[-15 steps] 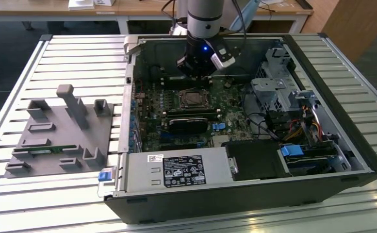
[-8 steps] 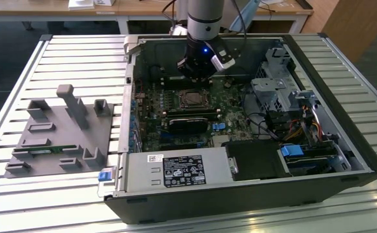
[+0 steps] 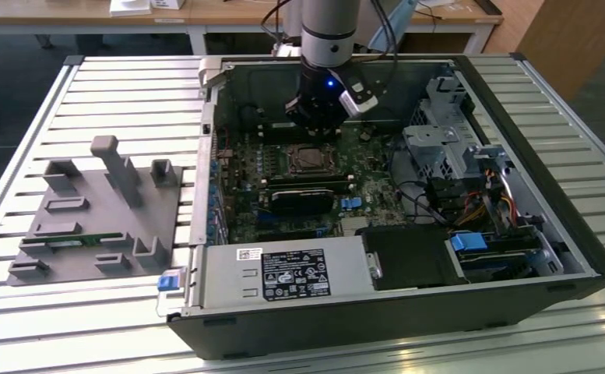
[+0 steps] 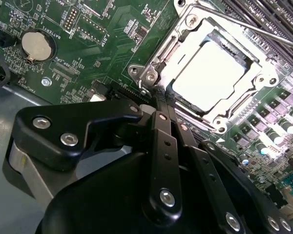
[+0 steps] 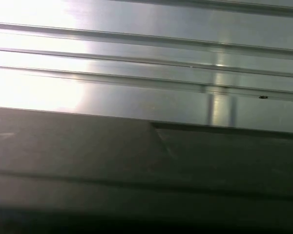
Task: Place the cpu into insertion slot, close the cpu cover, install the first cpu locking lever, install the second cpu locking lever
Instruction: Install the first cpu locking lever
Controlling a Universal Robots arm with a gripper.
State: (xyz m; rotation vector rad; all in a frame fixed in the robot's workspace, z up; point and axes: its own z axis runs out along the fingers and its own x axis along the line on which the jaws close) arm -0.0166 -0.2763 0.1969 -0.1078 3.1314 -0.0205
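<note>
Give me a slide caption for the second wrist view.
Closed gripper at the socket's edge, cpu seated under its cover.

My exterior view looks steeply down from afar on the open black computer case (image 3: 385, 312); my second wrist view faces its green motherboard (image 4: 88, 48) closely

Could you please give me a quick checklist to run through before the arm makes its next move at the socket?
1. Cpu seated in the slot: ok, lies flat and square inside the rim.
2. Cover down over the cpu: ok, its frame surrounds the chip.
3. Lever latched: cannot tell; a thin rod runs past the socket's far edge.
4. Gripper empty: ok, fingers together, nothing between them.
5. Gripper tip at the cover's edge: ok, contact itself cannot be told.
</note>
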